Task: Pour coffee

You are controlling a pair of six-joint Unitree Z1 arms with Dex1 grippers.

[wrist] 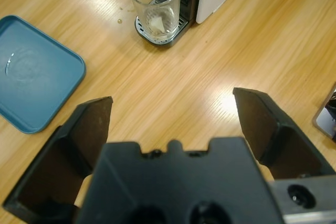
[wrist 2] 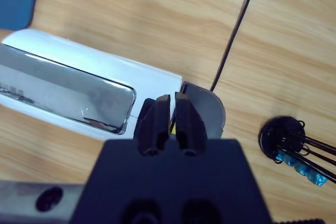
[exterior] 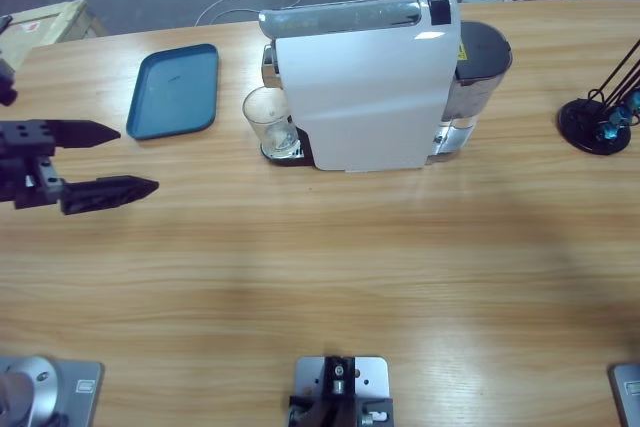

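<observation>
While your wide-open, empty left gripper (wrist: 173, 124) views the glass (wrist: 155, 4) at upper centre, only the right wrist view shows the closed, empty right gripper (wrist 2: 169, 121) over the coffee machine (wrist 2: 79, 95); no writing is legible.

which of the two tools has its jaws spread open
The left tool, jaws wide apart and aimed at the glass. The right tool, above the coffee machine, is shut.

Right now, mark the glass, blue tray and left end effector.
glass (wrist: 155, 9), left wrist view, clear side wall.
blue tray (exterior: 175, 92), high view, bare floor.
left end effector (exterior: 112, 160), high view, gap midway between its tips.
</observation>
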